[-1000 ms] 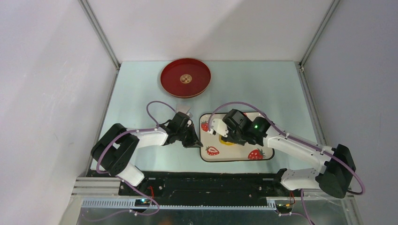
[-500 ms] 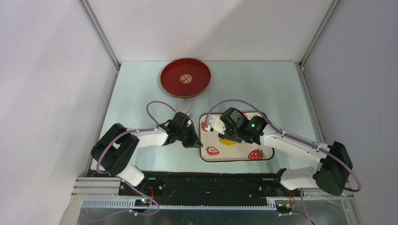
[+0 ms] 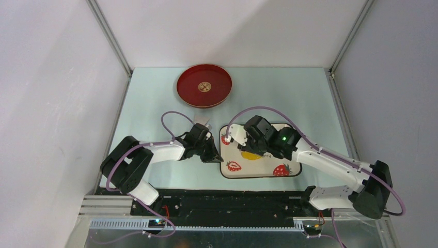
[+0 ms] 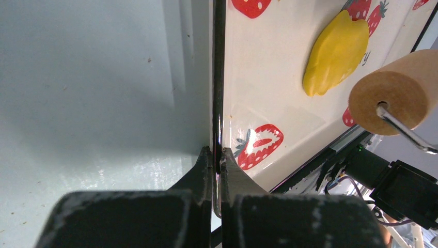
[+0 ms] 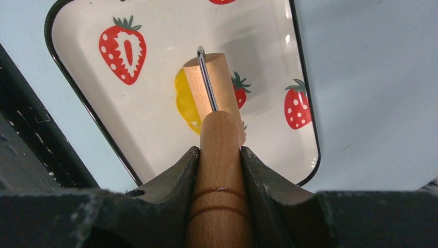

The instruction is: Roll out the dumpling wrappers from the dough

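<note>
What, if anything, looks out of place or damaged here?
Nothing stands out. The left gripper pinches the tray rim, the right gripper holds the roller at the dough, which lies on the tray.

Open table runs along the far edge from the centre to the far right corner, room enough for a gripper to pass. A red plate blocks the far edge left of centre. Nearer, the tray is hemmed in: the left gripper pinches its left rim, and the right gripper (clamped around a wooden roller) hangs over its middle.
</note>
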